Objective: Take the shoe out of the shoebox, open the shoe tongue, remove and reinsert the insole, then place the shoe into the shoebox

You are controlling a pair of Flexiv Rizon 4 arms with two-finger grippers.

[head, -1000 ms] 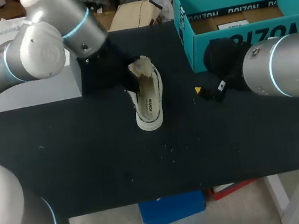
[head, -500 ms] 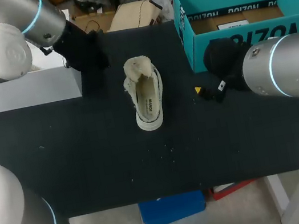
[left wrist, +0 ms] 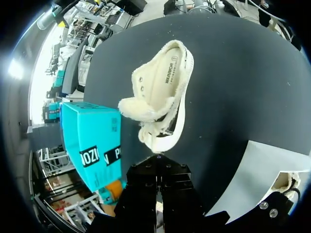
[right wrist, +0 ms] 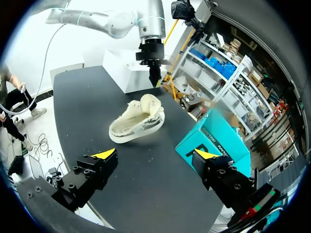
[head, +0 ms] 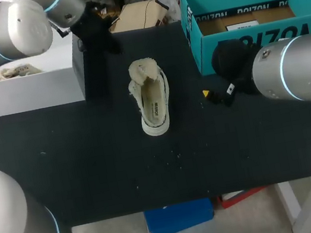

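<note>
In the head view we see the shoe, a cream low sneaker with fleece lining, standing on its sole near the middle of the black table. Its fleecy tongue is folded up at the far end and its insole lies bare inside. The teal shoebox stands open at the far right, well apart from the shoe. A white box sits at the far left with something pale and fleecy in it. Our left gripper hangs over the table's far edge, between the white box and the shoe, touching neither. Our right gripper hovers high just before the teal shoebox, with one yellow tip showing.

In the left wrist view, the left gripper has its dark fingers pressed together on nothing. The shoe lies ahead of it, apart from the fingers, with the teal shoebox to one side and the white box to the other.

In the right wrist view, the right gripper stands spread wide with nothing between its yellow tips. The shoe lies ahead of it on the table. Beyond the shoe the left gripper points down, narrowed to one tip, in front of the white box. The teal shoebox stands beside the right gripper.
</note>
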